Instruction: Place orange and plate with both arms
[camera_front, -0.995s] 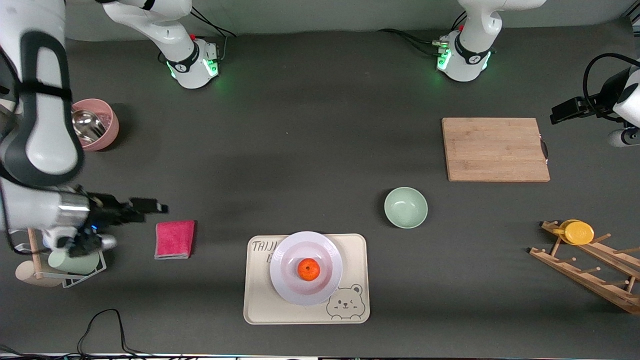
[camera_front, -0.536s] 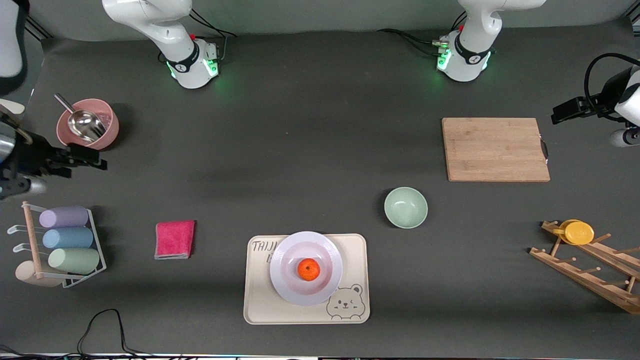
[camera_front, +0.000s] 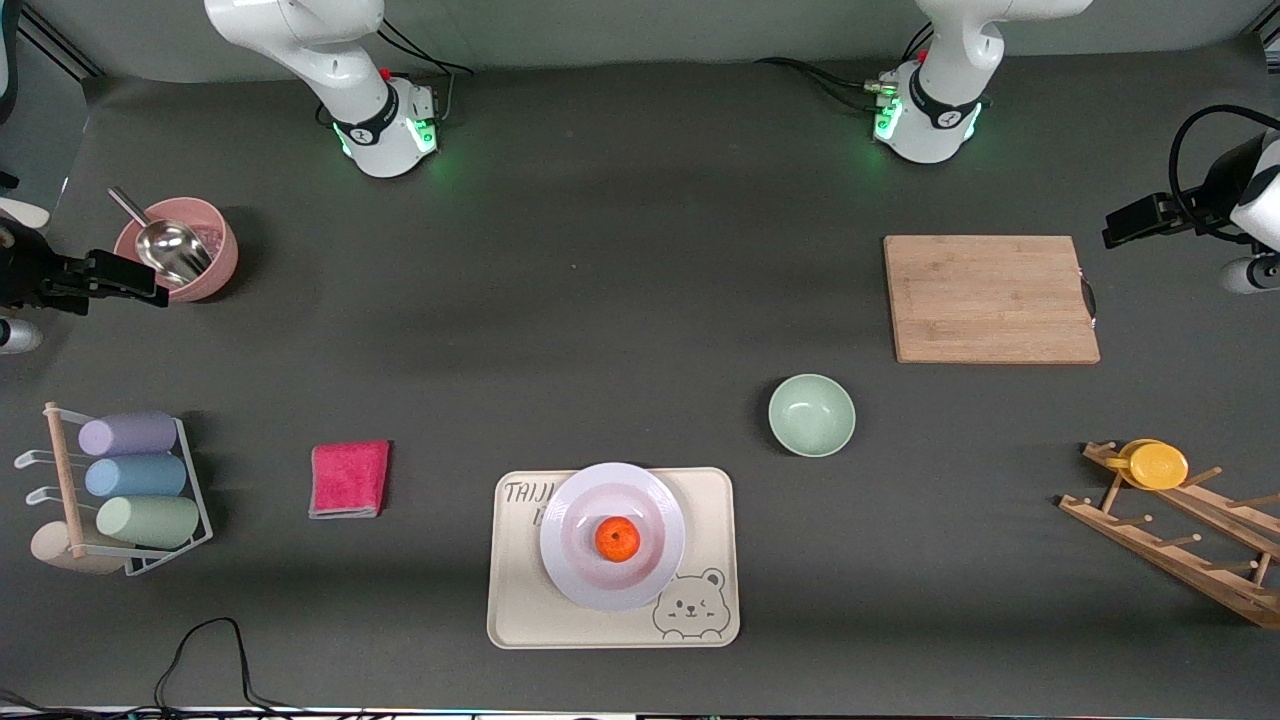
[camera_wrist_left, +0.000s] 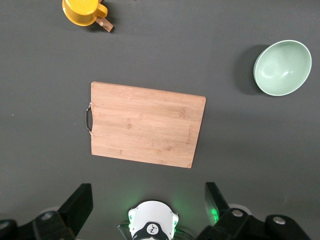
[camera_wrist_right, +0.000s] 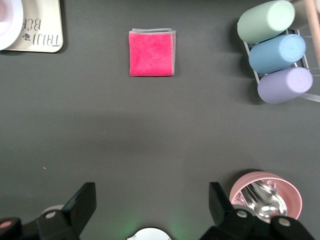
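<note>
- We see the small round orange (camera_front: 618, 539) resting in the glossy white plate (camera_front: 570, 570), which sits on the beige bear-printed tray (camera_front: 520, 610) near the front camera.
- Our right gripper (camera_front: 115, 278), released and empty, hangs beside the pink bowl (camera_front: 212, 275).
- Our left gripper (camera_front: 1135, 222), released too, waits near the bamboo cutting board (camera_front: 990, 298).
- Both hands stand well apart from the plate, which lies between them; we judge neither clearly closer.

arms (camera_front: 300, 30): glossy white shells, black joint bands
bases (camera_front: 385, 130): round white, green lights, small red button, black cables
left tool (camera_wrist_left: 148, 207): black, blocky fingers
right tool (camera_wrist_right: 152, 205): black fingers, silver screws on mount
</note>
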